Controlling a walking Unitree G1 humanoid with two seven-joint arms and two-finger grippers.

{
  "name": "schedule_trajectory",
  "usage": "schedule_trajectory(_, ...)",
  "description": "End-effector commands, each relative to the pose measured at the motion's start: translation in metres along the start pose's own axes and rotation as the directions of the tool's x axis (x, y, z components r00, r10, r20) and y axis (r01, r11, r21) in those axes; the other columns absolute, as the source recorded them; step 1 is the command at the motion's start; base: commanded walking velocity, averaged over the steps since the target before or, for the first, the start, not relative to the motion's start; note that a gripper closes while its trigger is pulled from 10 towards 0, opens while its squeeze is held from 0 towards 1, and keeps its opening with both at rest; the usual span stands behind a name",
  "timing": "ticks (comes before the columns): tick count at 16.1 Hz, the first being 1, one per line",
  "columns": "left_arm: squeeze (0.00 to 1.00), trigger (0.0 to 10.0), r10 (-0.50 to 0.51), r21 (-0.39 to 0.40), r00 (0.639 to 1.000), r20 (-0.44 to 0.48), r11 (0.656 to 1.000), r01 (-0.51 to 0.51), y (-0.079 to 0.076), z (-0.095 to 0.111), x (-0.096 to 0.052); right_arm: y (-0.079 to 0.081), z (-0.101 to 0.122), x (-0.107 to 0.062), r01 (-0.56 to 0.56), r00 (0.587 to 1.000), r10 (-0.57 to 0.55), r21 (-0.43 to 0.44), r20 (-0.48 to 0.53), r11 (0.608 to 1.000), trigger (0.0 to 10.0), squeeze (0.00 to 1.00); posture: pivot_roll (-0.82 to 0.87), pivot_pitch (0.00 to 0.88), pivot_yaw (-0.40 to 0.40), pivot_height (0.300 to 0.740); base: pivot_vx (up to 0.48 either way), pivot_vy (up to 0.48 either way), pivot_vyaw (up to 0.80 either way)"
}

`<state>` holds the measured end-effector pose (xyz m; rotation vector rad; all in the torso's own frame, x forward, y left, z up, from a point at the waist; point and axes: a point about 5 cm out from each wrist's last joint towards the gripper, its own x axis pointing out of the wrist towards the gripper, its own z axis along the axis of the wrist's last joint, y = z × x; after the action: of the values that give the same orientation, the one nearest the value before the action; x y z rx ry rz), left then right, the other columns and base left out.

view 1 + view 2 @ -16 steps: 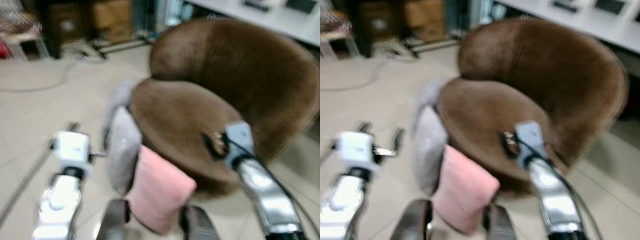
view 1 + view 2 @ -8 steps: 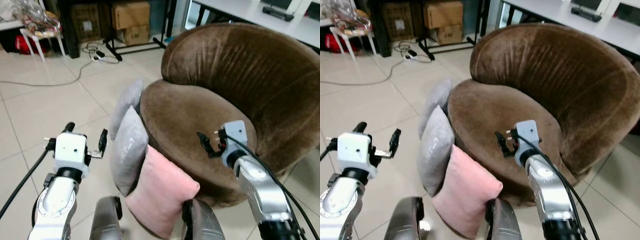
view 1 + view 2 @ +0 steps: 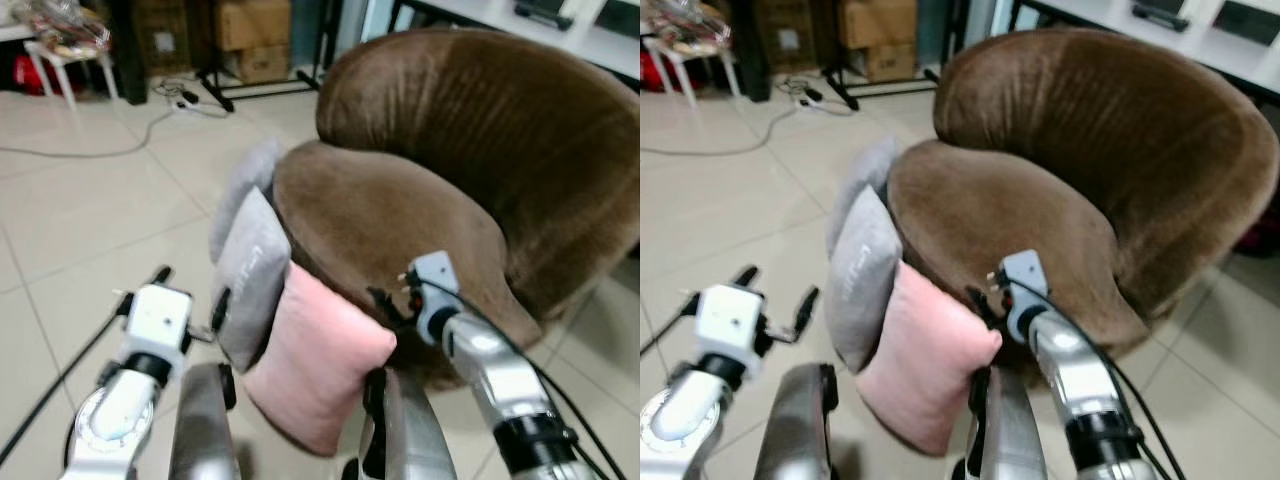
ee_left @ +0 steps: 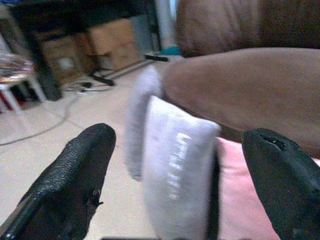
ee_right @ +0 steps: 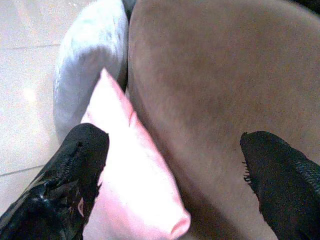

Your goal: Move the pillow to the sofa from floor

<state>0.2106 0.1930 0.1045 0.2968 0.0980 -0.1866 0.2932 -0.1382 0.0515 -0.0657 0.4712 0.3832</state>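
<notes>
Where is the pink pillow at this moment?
In the left eye view, the pink pillow stands on the floor at bottom centre, leaning against the front of the brown sofa, with a grey pillow directly on its left.

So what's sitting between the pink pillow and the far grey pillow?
A second grey pillow stands between the pink pillow and the far grey pillow, in both eye views.

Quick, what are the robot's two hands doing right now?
Left gripper: open, holding nothing, pointed at the grey pillow.
Right gripper: open, holding nothing, above the pink pillow.
</notes>
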Motion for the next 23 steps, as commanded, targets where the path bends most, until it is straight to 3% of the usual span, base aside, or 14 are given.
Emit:
schedule_trajectory(1,0.61,10.0,-0.050,0.005,0.999,0.011,0.999,0.050,-0.006,0.003,0.002,-0.005,0.009,0.001,0.009,0.999,-0.009,0.012,0.046,1.000,10.0,1.00,0.06,0.000,-0.120,0.500,0.000,0.000,0.00)
schedule_trajectory(6,0.59,10.0,-0.155,0.033,0.988,0.017,0.988,0.154,-0.008,0.011,-0.004,0.008,0.010,0.015,-0.067,0.996,0.068,-0.024,0.050,0.997,10.0,1.00,0.08,0.074,-0.055,0.500,0.000,0.000,0.00)
schedule_trajectory(8,0.58,10.0,-0.220,0.053,0.975,0.006,0.974,0.220,-0.009,0.012,-0.010,0.016,-0.002,0.023,-0.096,0.995,0.096,-0.016,-0.028,0.995,10.0,1.00,0.08,0.123,-0.044,0.500,0.000,0.000,0.00)
schedule_trajectory(13,0.54,10.0,-0.395,0.015,0.910,-0.125,0.916,0.400,-0.016,-0.003,-0.036,0.019,-0.010,0.037,-0.034,0.996,0.034,-0.003,-0.087,0.999,10.0,1.00,0.11,0.189,-0.058,0.500,0.000,0.000,0.00)
schedule_trajectory(18,0.54,10.0,-0.402,-0.010,0.902,-0.156,0.914,0.405,-0.016,0.000,-0.058,0.021,-0.018,0.045,-0.019,0.980,-0.005,-0.116,-0.198,0.993,10.0,1.00,0.14,0.214,-0.070,0.500,0.000,0.000,0.00)
schedule_trajectory(23,0.54,10.0,-0.402,-0.003,0.898,-0.180,0.913,0.408,-0.012,0.005,-0.069,0.036,-0.006,0.054,0.029,0.991,-0.037,-0.066,-0.130,0.997,10.0,1.00,0.18,0.241,-0.073,0.500,0.000,0.000,0.00)
